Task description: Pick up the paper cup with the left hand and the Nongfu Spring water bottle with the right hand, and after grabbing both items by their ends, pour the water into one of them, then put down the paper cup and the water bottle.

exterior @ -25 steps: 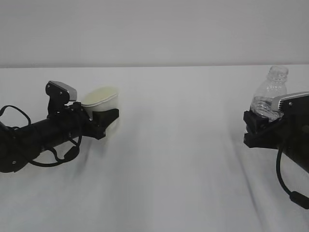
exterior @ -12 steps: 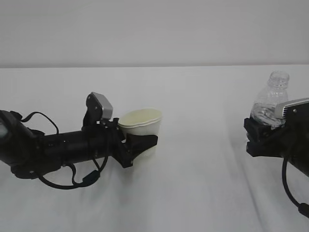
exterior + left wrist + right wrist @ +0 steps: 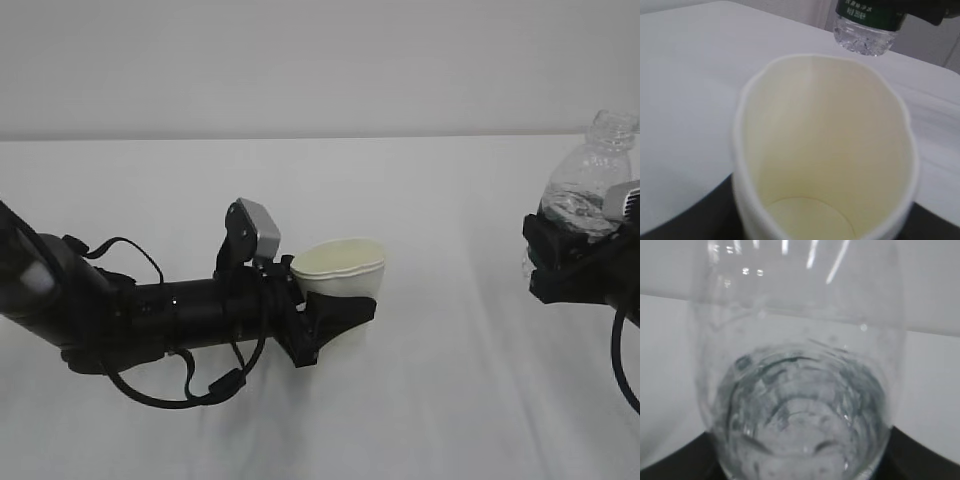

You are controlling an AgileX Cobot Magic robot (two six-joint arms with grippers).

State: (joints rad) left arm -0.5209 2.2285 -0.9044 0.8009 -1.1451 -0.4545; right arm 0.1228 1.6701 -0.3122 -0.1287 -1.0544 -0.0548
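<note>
The off-white paper cup (image 3: 345, 268) is held upright just above the table, near the centre, with my left gripper (image 3: 335, 312) shut on its lower part; its rim is squeezed slightly oval. In the left wrist view the paper cup (image 3: 825, 145) fills the frame, cream inside and empty, with a dark finger (image 3: 685, 222) beside it. The clear Nongfu Spring water bottle (image 3: 590, 185) stands upright and uncapped at the far right, with my right gripper (image 3: 565, 265) shut on its lower body. Its green-labelled base (image 3: 865, 27) hangs beyond the cup. Water (image 3: 800, 435) lies in the bottle (image 3: 800, 340).
A white cloth-covered table (image 3: 450, 400) spreads under both arms, with its far edge meeting a pale wall (image 3: 320, 60). The left arm's black body and looped cables (image 3: 150, 330) stretch low over the table at the left.
My left arm has carried the cup rightward and nearer, toward the table's middle. My right gripper has raised the bottle and shifted it slightly right.
</note>
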